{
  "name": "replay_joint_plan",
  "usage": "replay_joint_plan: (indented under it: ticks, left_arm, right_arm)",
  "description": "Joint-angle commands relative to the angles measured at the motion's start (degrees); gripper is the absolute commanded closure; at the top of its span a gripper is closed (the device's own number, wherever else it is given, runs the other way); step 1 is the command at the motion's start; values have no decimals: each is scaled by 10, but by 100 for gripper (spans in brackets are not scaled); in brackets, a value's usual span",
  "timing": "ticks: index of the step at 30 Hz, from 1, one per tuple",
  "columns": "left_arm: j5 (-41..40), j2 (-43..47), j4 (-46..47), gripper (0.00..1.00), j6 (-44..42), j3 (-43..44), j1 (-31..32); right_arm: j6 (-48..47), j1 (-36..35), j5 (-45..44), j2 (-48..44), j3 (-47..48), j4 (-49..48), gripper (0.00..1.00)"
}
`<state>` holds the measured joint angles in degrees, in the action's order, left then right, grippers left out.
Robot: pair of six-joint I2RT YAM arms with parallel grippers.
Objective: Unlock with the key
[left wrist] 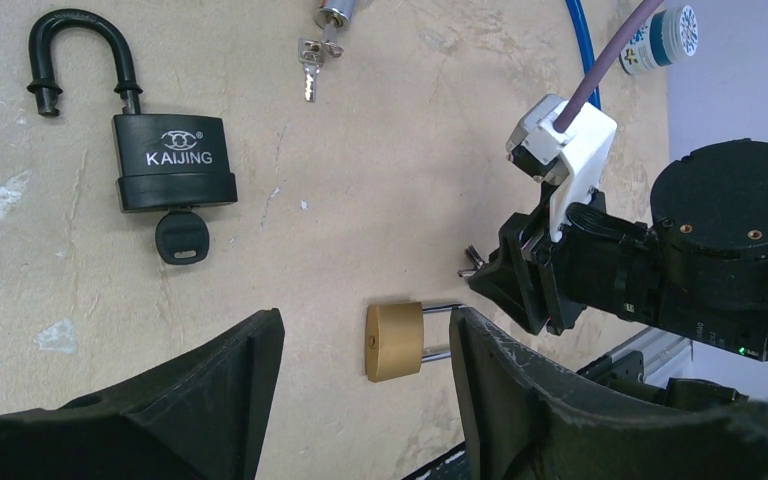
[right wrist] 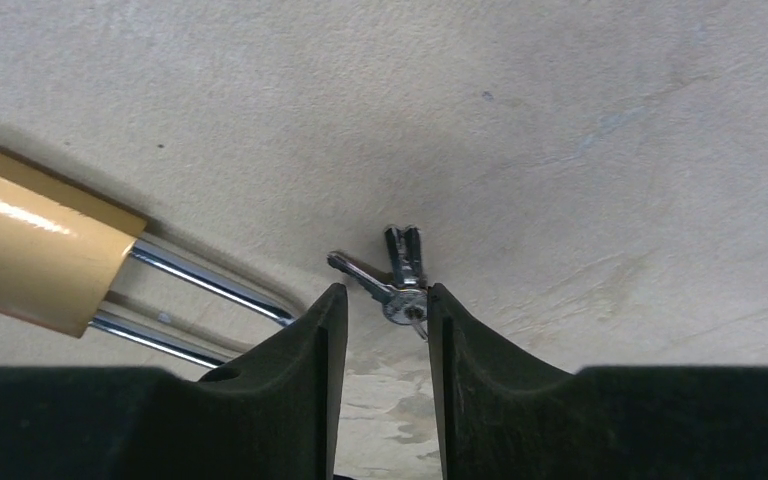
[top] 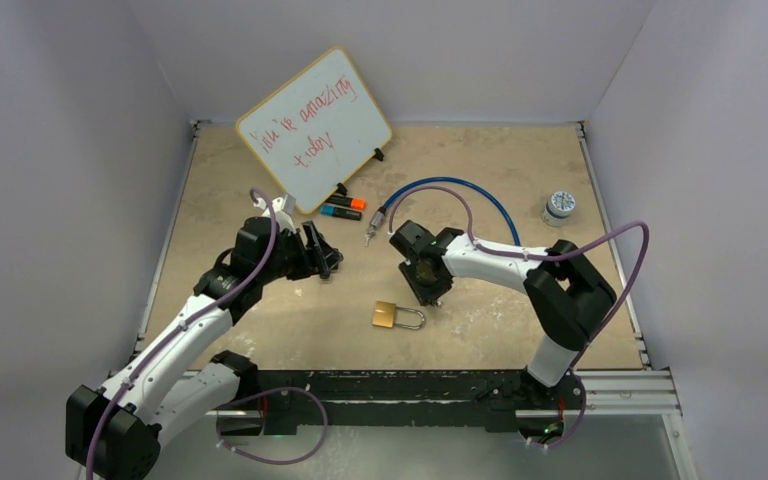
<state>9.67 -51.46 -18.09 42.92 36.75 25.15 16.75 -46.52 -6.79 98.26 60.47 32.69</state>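
Right end effector (right wrist: 384, 305), narrowly parted, straddles small keys (right wrist: 401, 268) hidden from the top view.

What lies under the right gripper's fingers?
A bunch of silver keys lies on the table between the right gripper's parted fingers, beside the shackle of the brass padlock. The fingers hide whatever lies beneath them.
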Motion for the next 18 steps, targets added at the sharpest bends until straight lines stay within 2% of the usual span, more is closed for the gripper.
replay_joint_plan:
  ticks: [1,5,11,18]
  left_arm:
    - [-6,6,10,37,3,-2,0]
    - [-6,4,10,37,2,-1,0]
    - [-6,4,12,37,2,-6,0]
    - [-5,3,17,37,5,-8,0]
  right_arm:
    - [-17,-4,-43,2,15,26,62]
    - [-22,-8,-48,-2,13,33,60]
    - [-45,-9,11,9,4,37,59]
    - [-49,-8,11,28,6,38,74]
